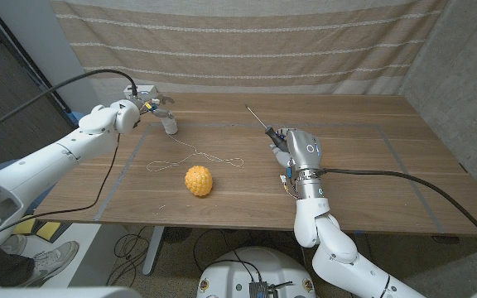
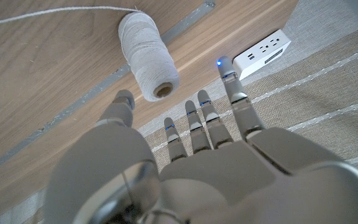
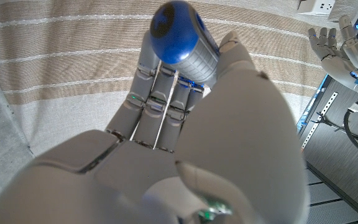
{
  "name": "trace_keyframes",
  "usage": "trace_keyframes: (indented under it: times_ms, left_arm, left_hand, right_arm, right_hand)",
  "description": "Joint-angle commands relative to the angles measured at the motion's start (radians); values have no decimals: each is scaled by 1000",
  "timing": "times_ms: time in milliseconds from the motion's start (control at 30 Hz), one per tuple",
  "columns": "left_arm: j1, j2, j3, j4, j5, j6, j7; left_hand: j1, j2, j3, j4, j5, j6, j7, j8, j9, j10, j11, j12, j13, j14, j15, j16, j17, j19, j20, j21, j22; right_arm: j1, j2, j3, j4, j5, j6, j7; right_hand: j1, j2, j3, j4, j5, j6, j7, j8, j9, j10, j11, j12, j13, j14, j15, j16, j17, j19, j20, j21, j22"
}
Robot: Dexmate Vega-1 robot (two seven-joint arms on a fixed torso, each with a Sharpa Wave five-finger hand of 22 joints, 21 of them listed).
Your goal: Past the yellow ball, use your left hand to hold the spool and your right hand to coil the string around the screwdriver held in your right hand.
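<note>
L hand (image 1: pixel 151 103) hovers w/ fingers spread, grasping nothing, just by white string spool (image 1: pixel 170 125) at table's (image 1: pixel 371 178) 11 o'clock. R hand (image 1: pixel 292 149) clenches screwdriver (image 1: pixel 265 127), shaft toward 11. Yellow ball (image 1: pixel 198 180) near centre; string (image 1: pixel 197 156) loops beyond it.

Matt wooden table (image 1: pixel 346 165), wound-thread spool (image 2: pixel 148 56) — fibrous, glossy blue screwdriver (image 3: pixel 182 37) cap, bumpy yellow ball (image 1: pixel 198 180).
</note>
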Motion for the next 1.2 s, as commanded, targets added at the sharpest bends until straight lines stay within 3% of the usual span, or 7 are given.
trace_keyframes:
  times_ms: [33,500,667,767,867,967,1200]
  left_arm:
    - [-56,-39,60,79,38,-4,-46]
    - [-108,-86,121,168,68,-35,-46]
    - [-108,-106,137,201,92,-41,39]
    - [-109,-113,143,213,98,-50,76]
    - [-98,-116,141,211,107,-38,131]
    - [-84,-110,136,199,116,-32,187]
    - [-54,-85,101,171,77,-66,260]
  left_hand:
    - [21,-6,-4,-9,-2,-12,-4,-1,3,-11,2,-3,7,5,-2,3,1,27,-4,13,4]
    - [99,17,-9,-7,5,-21,0,4,4,-15,9,4,29,46,-28,34,21,74,-52,27,5]
    - [183,78,4,-6,5,50,50,27,7,73,-8,56,69,186,-98,110,56,190,-164,78,8]
    - [256,118,37,-9,3,191,142,69,14,151,-11,119,110,288,-149,138,72,248,-227,116,9]
    - [354,144,101,-10,2,341,189,109,27,283,-31,218,163,455,-176,176,90,315,-293,175,14]
    - [454,141,165,-6,-6,530,204,170,59,412,-60,316,219,631,-186,208,120,354,-345,249,20]
    - [530,89,153,-23,-3,671,238,215,73,489,-30,347,234,748,-188,231,153,392,-399,327,22]
  right_arm:
    - [10,-1,0,2,8,-3,19]
    - [23,1,-2,10,17,-7,32]
    - [22,-2,-1,8,17,-10,30]
    - [20,-2,0,6,18,-16,30]
    - [20,-2,0,5,18,-18,31]
    - [19,-3,1,7,22,-15,28]
    - [23,-7,3,14,33,2,20]
  right_hand:
    - [144,144,69,-62,4,116,-83,4,6,10,-2,-3,0,121,-148,-5,1,-9,-101,12,-1]
    - [144,144,69,-62,3,115,-83,-1,6,13,-4,-13,-3,124,-148,-9,2,-15,-100,23,-11]
    - [143,146,69,-61,3,112,-84,-4,6,14,-2,-15,-2,128,-148,-9,3,-16,-100,27,-15]
    - [143,146,69,-61,3,114,-83,-5,7,15,-3,-17,0,127,-148,-11,3,-18,-99,30,-18]
    - [144,146,69,-62,3,115,-83,-5,7,15,-3,-18,1,128,-149,-12,4,-20,-99,33,-21]
    - [144,146,69,-62,2,116,-83,-6,7,15,-3,-19,2,128,-149,-13,4,-21,-99,35,-23]
    - [143,147,69,-61,1,116,-83,-9,7,17,-5,-24,6,128,-149,-17,5,-29,-100,43,-32]
